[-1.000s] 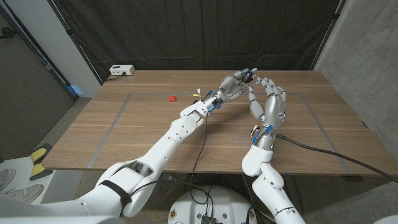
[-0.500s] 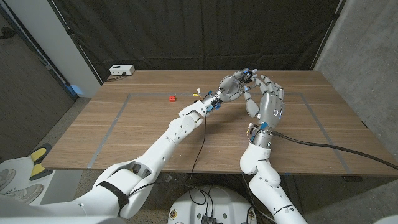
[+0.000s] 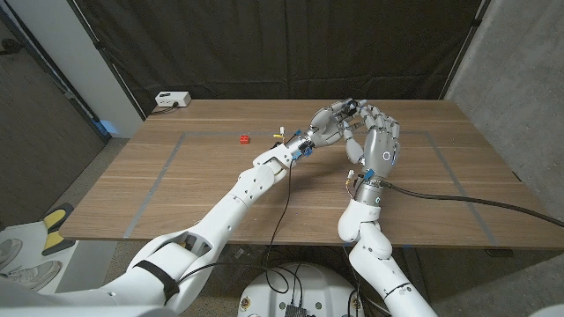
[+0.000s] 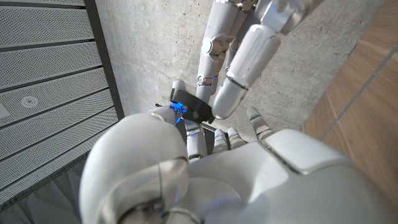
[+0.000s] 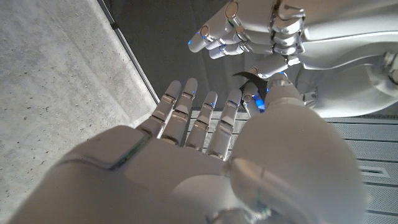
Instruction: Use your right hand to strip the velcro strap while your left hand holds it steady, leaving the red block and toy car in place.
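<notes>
Head view: both hands at strap (image 3: 350, 105).

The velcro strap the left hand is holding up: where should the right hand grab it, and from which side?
Probably the free dark end of the velcro strap that sticks out past the left hand's fingertips. The right hand already faces it from the robot's right, so pinching that tab from that side and pulling away looks most natural.

Right robot hand (image 3: 377, 141) moved in toward left robot hand (image 3: 328, 124); fingertips seemingly reach velcro strap (image 4: 194, 111).
</notes>
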Tool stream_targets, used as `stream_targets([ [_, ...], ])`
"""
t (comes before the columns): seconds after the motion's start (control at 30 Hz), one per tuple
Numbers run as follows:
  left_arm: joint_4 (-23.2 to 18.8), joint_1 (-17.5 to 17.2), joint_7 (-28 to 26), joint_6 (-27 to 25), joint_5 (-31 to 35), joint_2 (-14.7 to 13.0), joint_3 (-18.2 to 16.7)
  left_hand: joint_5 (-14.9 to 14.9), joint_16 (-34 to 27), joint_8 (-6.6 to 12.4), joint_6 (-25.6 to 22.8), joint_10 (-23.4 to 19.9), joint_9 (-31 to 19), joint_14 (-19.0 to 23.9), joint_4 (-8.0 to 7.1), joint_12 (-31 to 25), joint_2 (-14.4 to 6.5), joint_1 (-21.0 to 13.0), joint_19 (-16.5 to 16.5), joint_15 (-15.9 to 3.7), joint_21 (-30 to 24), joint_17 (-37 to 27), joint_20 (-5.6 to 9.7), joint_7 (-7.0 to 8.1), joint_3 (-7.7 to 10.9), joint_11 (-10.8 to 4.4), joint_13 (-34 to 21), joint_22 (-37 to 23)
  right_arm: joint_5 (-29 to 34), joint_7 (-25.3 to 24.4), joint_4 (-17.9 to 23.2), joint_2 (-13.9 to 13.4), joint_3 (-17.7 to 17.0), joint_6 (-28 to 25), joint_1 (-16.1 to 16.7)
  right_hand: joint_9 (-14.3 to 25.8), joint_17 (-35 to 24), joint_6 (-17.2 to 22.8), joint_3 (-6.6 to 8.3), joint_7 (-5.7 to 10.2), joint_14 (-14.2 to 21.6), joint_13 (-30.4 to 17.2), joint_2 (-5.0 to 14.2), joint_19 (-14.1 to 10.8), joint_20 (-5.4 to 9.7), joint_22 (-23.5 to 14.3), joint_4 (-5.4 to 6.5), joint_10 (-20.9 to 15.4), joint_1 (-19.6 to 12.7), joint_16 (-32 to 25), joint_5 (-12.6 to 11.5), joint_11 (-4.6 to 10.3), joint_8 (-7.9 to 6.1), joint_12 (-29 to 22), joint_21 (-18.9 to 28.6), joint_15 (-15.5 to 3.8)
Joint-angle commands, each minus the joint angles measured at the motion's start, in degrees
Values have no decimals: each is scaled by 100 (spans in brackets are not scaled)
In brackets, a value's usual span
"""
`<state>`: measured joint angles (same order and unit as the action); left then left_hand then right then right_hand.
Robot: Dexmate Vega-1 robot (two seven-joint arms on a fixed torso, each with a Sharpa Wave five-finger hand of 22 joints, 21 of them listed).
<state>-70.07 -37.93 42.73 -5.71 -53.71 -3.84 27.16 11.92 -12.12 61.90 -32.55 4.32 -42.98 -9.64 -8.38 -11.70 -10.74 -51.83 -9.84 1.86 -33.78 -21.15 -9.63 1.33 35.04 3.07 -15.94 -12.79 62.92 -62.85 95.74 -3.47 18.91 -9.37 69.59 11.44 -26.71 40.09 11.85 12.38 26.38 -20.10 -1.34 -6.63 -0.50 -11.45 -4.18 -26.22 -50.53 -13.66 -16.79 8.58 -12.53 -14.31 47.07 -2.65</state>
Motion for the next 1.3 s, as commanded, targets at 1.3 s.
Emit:
stream_targets([
  [1.3,163,60,-3,-94,-150,167,15,-64,-76,151,80,-19,137,-664,80,-112,34,266,-1426,53,-208,-67,-50,83,213,-28,106,3,2329,-115,-729,2746,-2481,2467,-42,222,-85,131,-134,-466,832,-311,-54,-304,54,16,-67,-823,19,7,-1,-102,-557,-429,455,-929],
])
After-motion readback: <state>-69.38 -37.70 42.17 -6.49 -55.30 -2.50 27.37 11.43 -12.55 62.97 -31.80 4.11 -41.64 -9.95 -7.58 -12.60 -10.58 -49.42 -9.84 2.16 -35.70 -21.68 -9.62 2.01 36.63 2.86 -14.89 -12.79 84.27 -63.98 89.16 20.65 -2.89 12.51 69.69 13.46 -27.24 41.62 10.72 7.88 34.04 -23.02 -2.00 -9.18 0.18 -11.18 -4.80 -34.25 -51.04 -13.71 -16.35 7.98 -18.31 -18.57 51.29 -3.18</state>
